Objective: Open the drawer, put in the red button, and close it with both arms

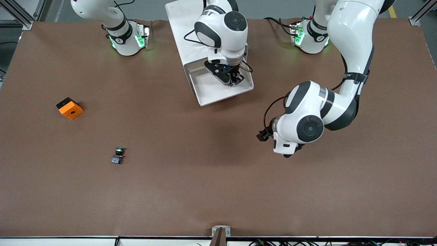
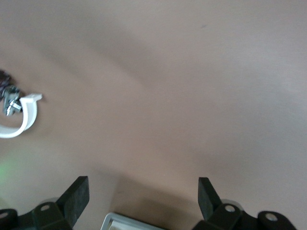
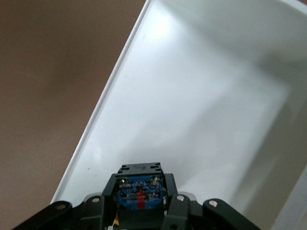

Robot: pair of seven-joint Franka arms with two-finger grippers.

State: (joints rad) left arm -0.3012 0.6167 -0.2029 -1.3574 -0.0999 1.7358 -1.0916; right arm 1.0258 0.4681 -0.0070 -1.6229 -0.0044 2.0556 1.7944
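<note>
The drawer [image 1: 208, 94] is pulled out of the white cabinet [image 1: 184, 24], and its white tray [image 3: 192, 96] shows bare. My right gripper [image 1: 236, 80] hangs over the tray, shut on the red button [image 3: 139, 191]. Only the button's black body and blue-grey base show between the fingers; its cap is hidden. My left gripper [image 2: 144, 191] is open with nothing between its fingers. It hovers over the brown table beside the drawer, toward the left arm's end. In the front view it is mostly hidden under its own wrist [image 1: 300, 130].
A green-capped button [image 1: 117, 154] lies on the table toward the right arm's end, nearer the front camera. An orange block [image 1: 69, 108] with a black side sits farther toward that end. A corner of the drawer [image 2: 115, 221] shows below the left gripper's fingers.
</note>
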